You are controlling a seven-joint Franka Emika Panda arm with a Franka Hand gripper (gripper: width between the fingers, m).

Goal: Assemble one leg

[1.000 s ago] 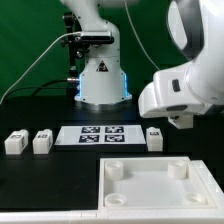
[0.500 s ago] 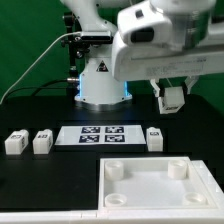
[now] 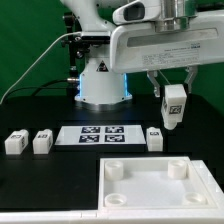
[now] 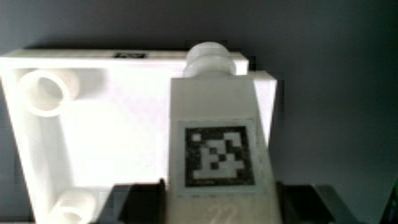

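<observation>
The leg point(image 3: 173, 108), a small white block with its black-and-white tag facing the exterior camera, hangs roughly upright above the table point(image 3: 50, 170), pinched between the two fingers of the tool point(image 3: 172, 93) at the exterior view's right. Below it, a second block point(image 3: 155, 138) lies just beside the marker board point(image 3: 100, 135). A third block point(image 3: 42, 142) and a fourth block point(image 3: 15, 143) lie past the board's other end, and a large white panel point(image 3: 150, 185) with round corner sockets lies in front.

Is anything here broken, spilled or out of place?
Nothing looks damaged or spilled. One small white square-section block with a black-and-white tag hangs clamped in the gripper above the black table; three similar blocks lie on it.
</observation>
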